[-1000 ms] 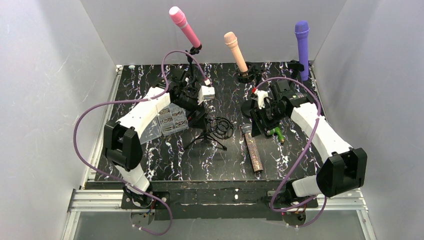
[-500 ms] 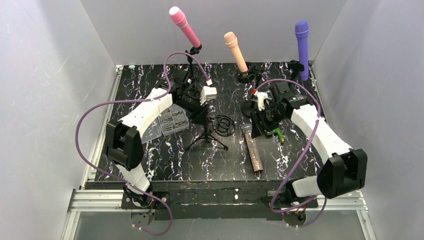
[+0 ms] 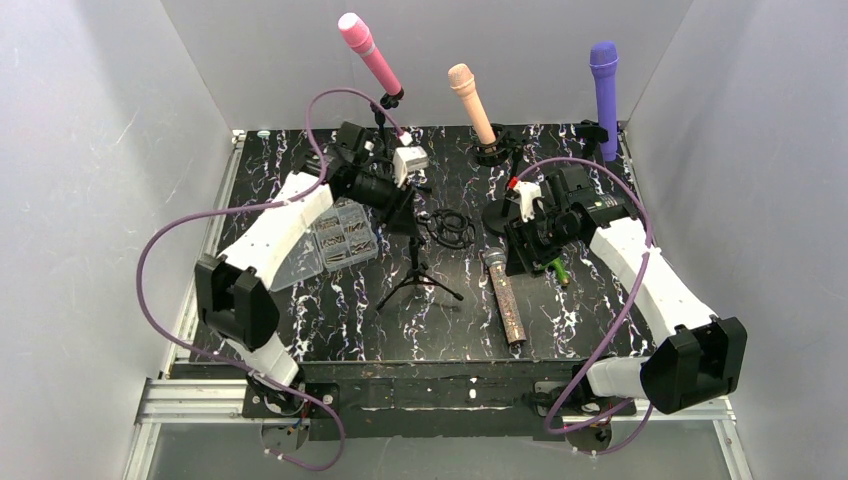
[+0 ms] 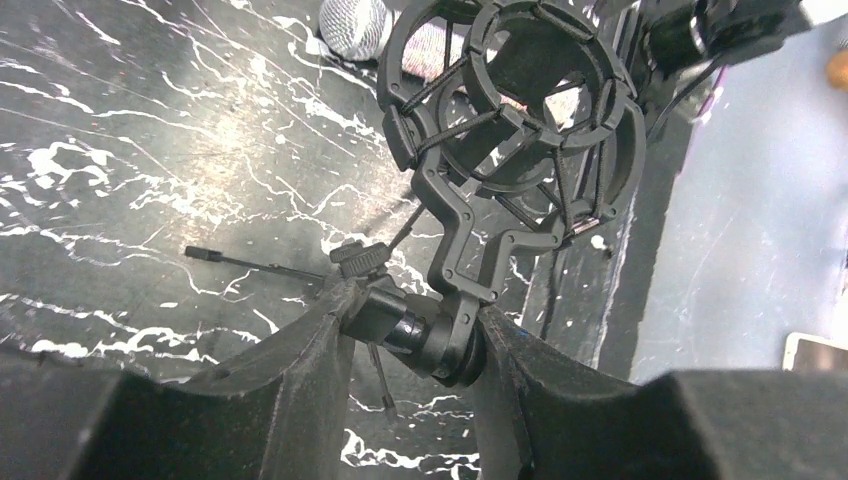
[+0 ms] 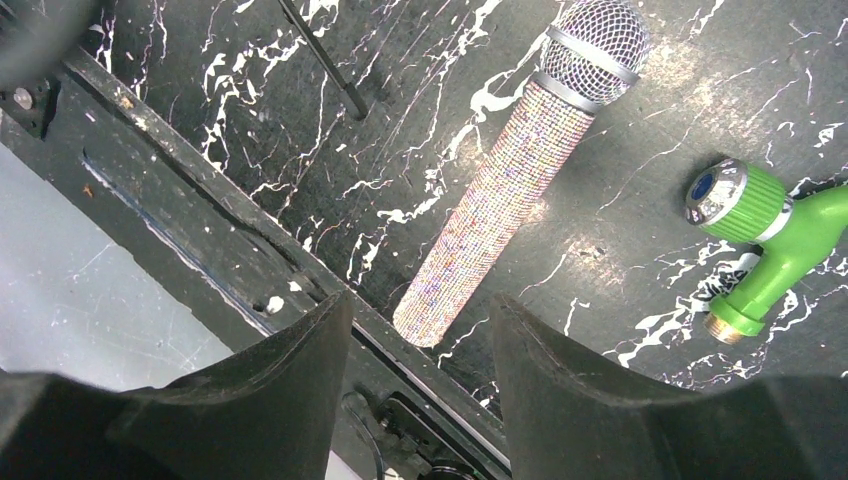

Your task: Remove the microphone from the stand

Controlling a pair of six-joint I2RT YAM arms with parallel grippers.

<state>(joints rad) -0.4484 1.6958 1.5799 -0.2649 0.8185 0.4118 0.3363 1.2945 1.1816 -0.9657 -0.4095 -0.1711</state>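
Observation:
The glittery microphone (image 3: 505, 300) (image 5: 520, 190) lies flat on the black marbled table, its mesh head toward the back, apart from the stand. The black tripod stand (image 3: 415, 270) stands to its left, with an empty ring-shaped shock mount (image 3: 447, 228) (image 4: 520, 110) at its top. My left gripper (image 3: 403, 205) (image 4: 415, 305) is shut on the stand's swivel joint (image 4: 420, 335) just under the mount. Right of the microphone's head, my right gripper (image 3: 517, 250) (image 5: 420, 305) hangs open above the table, with nothing between its fingers.
A green tap fitting (image 3: 555, 268) (image 5: 760, 240) lies right of the microphone. A clear compartment box (image 3: 340, 240) sits under the left arm. At the back stand a pink microphone (image 3: 368, 50), a peach one (image 3: 470, 100) and a purple one (image 3: 603, 95).
My left gripper has closed on the stand's joint and drawn it back, so the tripod stands more upright and the mount sits farther back. The right arm has barely shifted.

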